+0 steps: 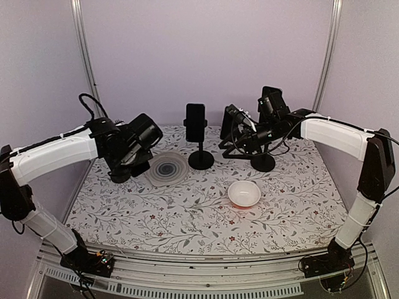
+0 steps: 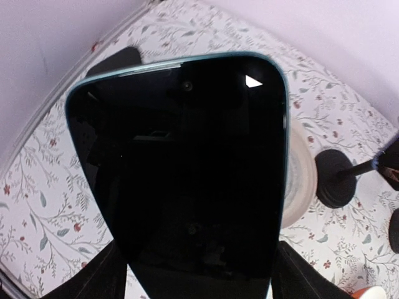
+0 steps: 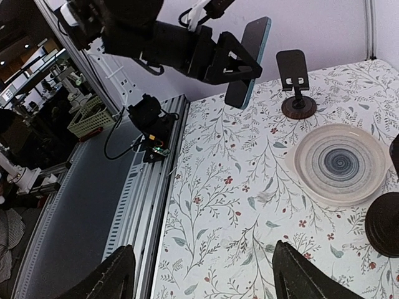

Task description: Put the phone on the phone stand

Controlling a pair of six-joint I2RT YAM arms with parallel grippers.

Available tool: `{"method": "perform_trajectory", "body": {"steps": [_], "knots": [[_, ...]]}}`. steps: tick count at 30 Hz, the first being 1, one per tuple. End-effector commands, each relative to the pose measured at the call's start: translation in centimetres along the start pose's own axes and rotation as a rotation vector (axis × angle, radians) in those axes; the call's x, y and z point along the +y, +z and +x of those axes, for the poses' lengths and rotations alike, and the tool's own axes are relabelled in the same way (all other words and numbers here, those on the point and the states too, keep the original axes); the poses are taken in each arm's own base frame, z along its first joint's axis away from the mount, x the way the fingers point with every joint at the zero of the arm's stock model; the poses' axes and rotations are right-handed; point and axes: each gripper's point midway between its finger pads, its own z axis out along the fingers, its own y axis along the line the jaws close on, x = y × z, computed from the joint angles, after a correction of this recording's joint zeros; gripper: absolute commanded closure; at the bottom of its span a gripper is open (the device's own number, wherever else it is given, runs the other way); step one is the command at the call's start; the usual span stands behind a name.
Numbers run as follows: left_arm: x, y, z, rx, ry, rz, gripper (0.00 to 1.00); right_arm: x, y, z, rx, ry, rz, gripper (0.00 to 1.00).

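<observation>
My left gripper (image 2: 199, 281) is shut on a black phone (image 2: 181, 168) with a teal edge and holds it upright in the air at the table's left. The phone fills the left wrist view. It also shows in the right wrist view (image 3: 249, 62), tilted above a small phone stand (image 3: 295, 80) with a brown round base. In the top view my left gripper (image 1: 134, 149) hangs over that spot. A taller black stand (image 1: 199, 134) stands at the centre back. My right gripper (image 3: 209, 280) is open and empty; in the top view it (image 1: 244, 128) is at the back right.
A swirl-patterned plate (image 1: 167, 168) lies between my left gripper and the centre stand; it also shows in the left wrist view (image 2: 300, 180). A white bowl (image 1: 244, 194) sits right of centre. Another round-based black stand (image 1: 262, 162) is below my right gripper. The table's left rail (image 3: 146, 187) is near.
</observation>
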Motion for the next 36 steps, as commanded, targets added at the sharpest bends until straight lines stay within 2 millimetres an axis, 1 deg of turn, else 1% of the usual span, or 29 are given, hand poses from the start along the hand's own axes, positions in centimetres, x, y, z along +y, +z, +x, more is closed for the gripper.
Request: {"method": "perform_trajectory", "body": {"steps": [1, 4, 7, 11, 14, 19, 22, 27, 30, 31, 33, 36], "knots": [[-5.0, -3.2, -3.4, -0.28, 0.121, 0.015, 1.0, -2.0, 0.9, -2.8, -0.05, 0.021, 0.083, 0.23], [-8.9, -5.4, -3.6, -0.356, 0.172, 0.059, 1.0, -2.3, 1.4, -3.9, -0.071, 0.027, 0.094, 0.24], [-11.8, -7.2, -3.6, -0.388, 0.176, 0.108, 1.0, -2.6, 2.0, -4.7, -0.086, 0.042, 0.084, 0.25], [-15.7, -8.3, -2.9, -0.336, 0.187, 0.252, 1.0, -2.8, 2.8, -5.1, -0.092, 0.055, 0.073, 0.24], [-17.7, -9.3, -2.6, -0.309, 0.174, 0.38, 1.0, -3.3, 3.2, -4.9, -0.089, 0.071, 0.077, 0.24], [-18.6, -10.4, -2.6, -0.282, 0.112, 0.493, 1.0, -3.6, 3.6, -4.7, -0.092, 0.092, 0.059, 0.24], [-18.9, -10.3, -2.3, -0.262, 0.095, 0.506, 1.0, -3.8, 3.9, -4.9, -0.099, 0.119, 0.042, 0.25], [-19.0, -10.3, -1.9, -0.237, 0.068, 0.521, 1.0, -4.3, 4.5, -5.0, -0.097, 0.138, 0.05, 0.32], [-19.0, -10.3, -1.9, -0.228, 0.055, 0.525, 1.0, -4.6, 4.7, -5.0, -0.097, 0.146, 0.054, 0.41], [-19.0, -10.3, -1.8, -0.223, 0.048, 0.527, 1.0, -4.7, 4.8, -4.9, -0.097, 0.15, 0.058, 0.46], [-19.1, -10.2, -1.6, -0.214, 0.041, 0.53, 1.0, -4.9, 5.0, -4.9, -0.096, 0.152, 0.065, 0.57], [-19.4, -10.1, -1.4, -0.201, 0.037, 0.539, 1.0, -5.0, 5.2, -4.8, -0.095, 0.159, 0.071, 0.78]]}}
